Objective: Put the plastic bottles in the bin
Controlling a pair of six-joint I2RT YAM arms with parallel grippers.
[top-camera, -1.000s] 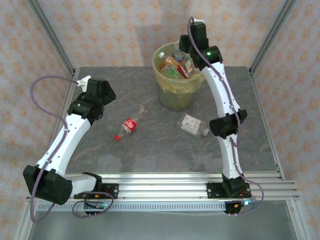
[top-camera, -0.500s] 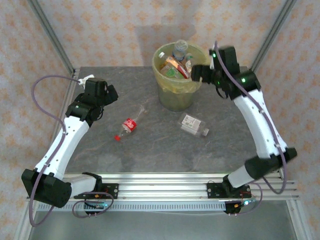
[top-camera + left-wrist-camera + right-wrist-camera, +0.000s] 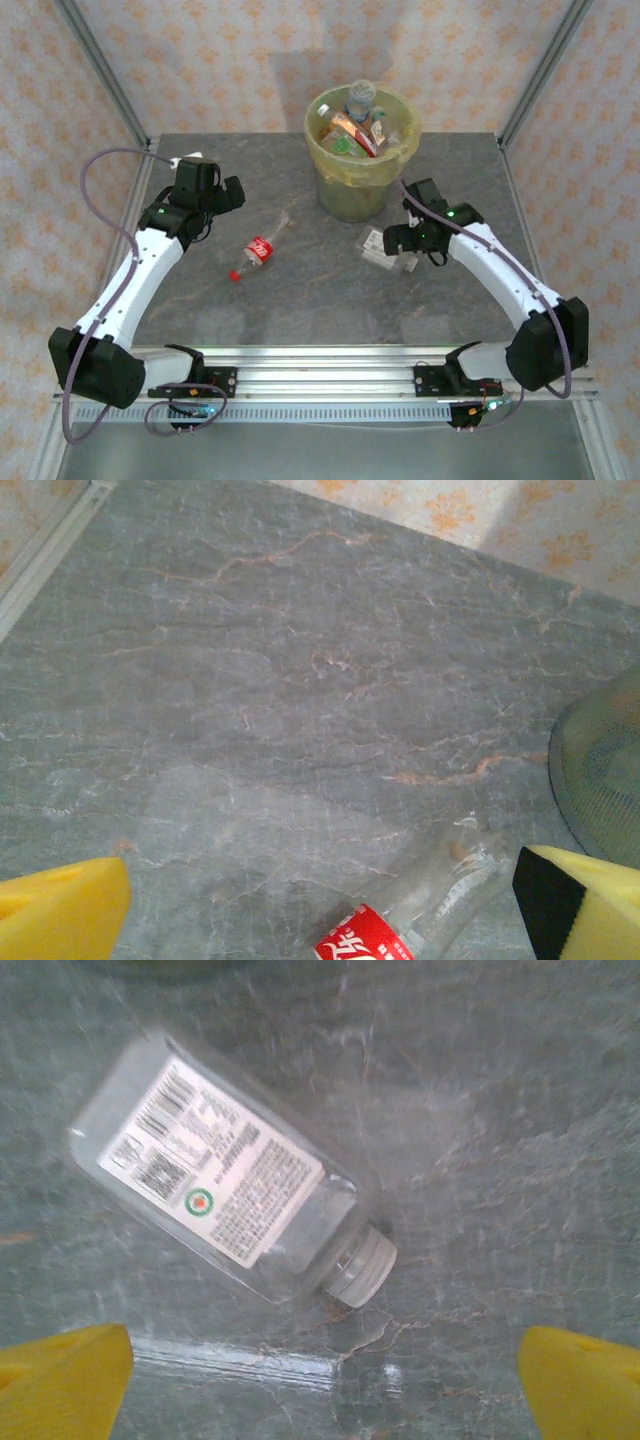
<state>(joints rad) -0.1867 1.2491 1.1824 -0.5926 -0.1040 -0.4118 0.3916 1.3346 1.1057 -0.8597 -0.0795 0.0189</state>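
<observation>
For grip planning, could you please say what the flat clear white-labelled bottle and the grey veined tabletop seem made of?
Flat clear white-labelled bottle: likely glossy plastic, see-through walls. Grey veined tabletop: polished stone or stone-look laminate, reflecting light.

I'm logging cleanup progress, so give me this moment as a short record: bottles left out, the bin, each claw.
bottles on table: two, red-label bottle and white-label bottle, both lying down
bin: upright, several bottles heaped to the rim
left claw: open, near red-label bottle, apart from it
right claw: open, over white-label bottle, not gripping
</observation>
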